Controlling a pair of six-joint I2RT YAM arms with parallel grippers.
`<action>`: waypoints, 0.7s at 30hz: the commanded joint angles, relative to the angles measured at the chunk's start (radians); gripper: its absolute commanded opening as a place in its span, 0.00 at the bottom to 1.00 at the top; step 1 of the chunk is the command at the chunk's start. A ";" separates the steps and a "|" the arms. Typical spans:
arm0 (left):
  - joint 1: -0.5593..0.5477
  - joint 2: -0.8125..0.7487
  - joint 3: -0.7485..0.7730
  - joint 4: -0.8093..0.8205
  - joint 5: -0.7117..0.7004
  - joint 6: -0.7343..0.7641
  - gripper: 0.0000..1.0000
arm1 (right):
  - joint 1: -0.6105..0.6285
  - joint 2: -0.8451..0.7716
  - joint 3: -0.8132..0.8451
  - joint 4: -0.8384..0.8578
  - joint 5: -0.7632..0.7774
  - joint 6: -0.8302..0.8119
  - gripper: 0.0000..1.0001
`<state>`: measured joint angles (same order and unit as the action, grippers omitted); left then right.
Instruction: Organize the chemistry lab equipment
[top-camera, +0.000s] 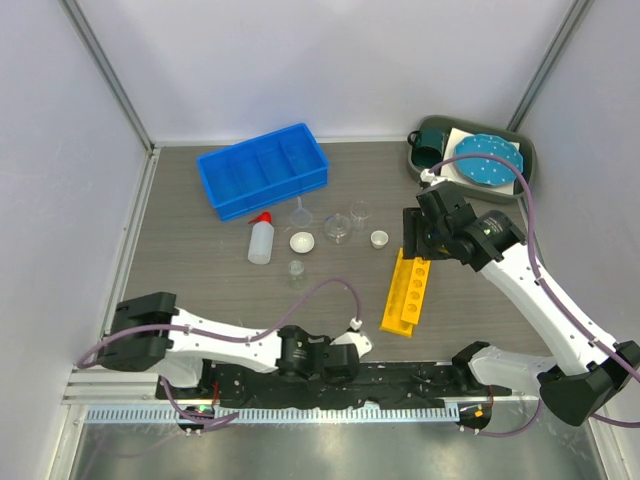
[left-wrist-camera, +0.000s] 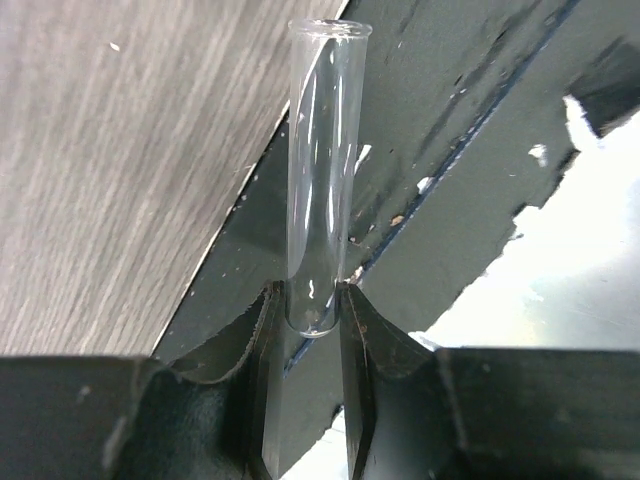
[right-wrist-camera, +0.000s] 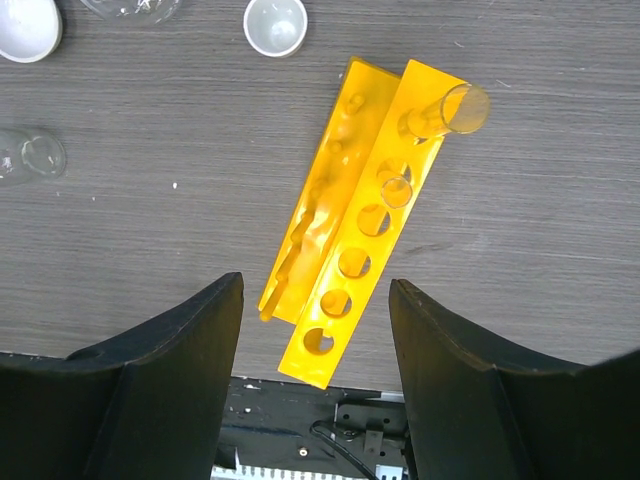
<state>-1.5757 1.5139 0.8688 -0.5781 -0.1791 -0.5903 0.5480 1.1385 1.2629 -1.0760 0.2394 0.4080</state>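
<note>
My left gripper (left-wrist-camera: 312, 295) is shut on the rounded bottom end of a clear glass test tube (left-wrist-camera: 325, 150), down over the dark base rail at the table's near edge (top-camera: 352, 345). My right gripper (right-wrist-camera: 315, 284) hangs open above the yellow holed tube rack (right-wrist-camera: 375, 210), nothing between its fingers. The rack (top-camera: 407, 290) lies on the table and holds a clear tube (right-wrist-camera: 452, 111) at its far end and a second tube (right-wrist-camera: 397, 189) in the hole beside it. Farther back stand the white squeeze bottle with red nozzle (top-camera: 260, 240), funnel (top-camera: 301, 212), flask (top-camera: 338, 227), beakers (top-camera: 359, 211) (top-camera: 296, 270) and white dishes (top-camera: 302, 242) (top-camera: 378, 238).
A blue divided bin (top-camera: 262, 168) sits at the back left. A grey-green tray (top-camera: 526, 172) at the back right holds a teal mug (top-camera: 430, 140) and a blue dotted plate (top-camera: 487, 160). Walls close in on the left, back and right.
</note>
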 joint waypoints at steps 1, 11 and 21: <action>0.052 -0.153 0.009 0.010 0.012 0.010 0.18 | 0.006 -0.032 -0.003 0.047 -0.037 -0.012 0.66; 0.235 -0.468 -0.031 0.053 0.176 0.064 0.18 | 0.006 -0.023 0.047 0.074 -0.181 -0.031 0.65; 0.388 -0.549 -0.025 0.155 0.337 0.110 0.18 | 0.006 -0.043 0.090 0.123 -0.576 -0.040 0.66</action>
<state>-1.2335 0.9821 0.8444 -0.5175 0.0479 -0.5217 0.5480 1.1271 1.3262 -1.0168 -0.1085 0.3885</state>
